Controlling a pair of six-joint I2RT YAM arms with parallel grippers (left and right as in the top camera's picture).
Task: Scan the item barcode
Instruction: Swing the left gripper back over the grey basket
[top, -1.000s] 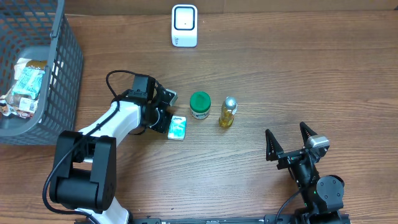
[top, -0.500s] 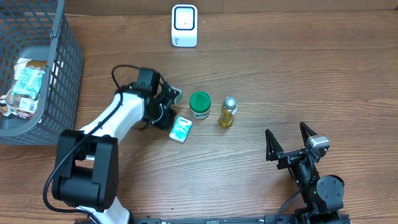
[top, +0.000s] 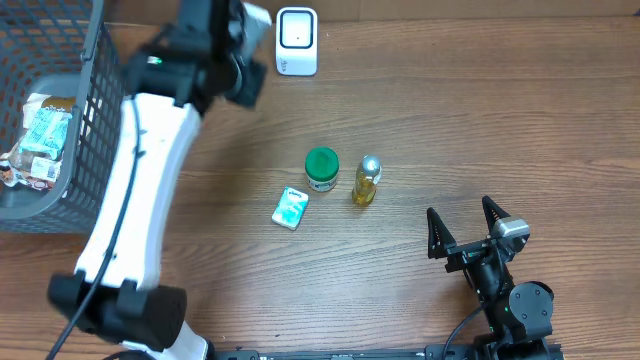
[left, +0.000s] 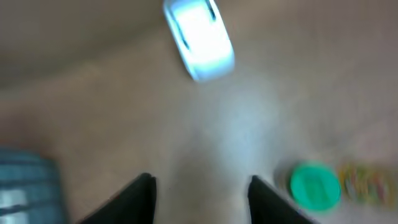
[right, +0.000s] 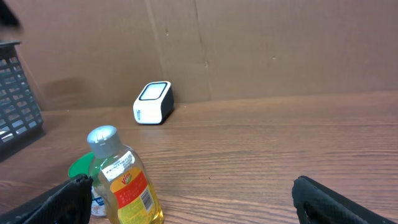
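Observation:
A small teal and white packet (top: 290, 207) lies flat on the table, free of both grippers. The white barcode scanner (top: 297, 41) stands at the far edge and shows blurred in the left wrist view (left: 199, 37). My left gripper (top: 246, 60) is raised high beside the scanner. In its own blurred view the left gripper (left: 199, 182) is open with only bare table between the fingers. My right gripper (top: 465, 232) rests open at the near right, and in its wrist view the right gripper (right: 189, 190) holds nothing.
A green-lidded jar (top: 321, 168) and a yellow liquid bottle (top: 366, 181) stand side by side mid-table, right of the packet. A grey wire basket (top: 85, 120) holding several packets fills the far left corner.
The left gripper is now opening, clear of the teal packet, which stayed on the table. The left arm rose and swung away toward the scanner. The right arm has not moved.

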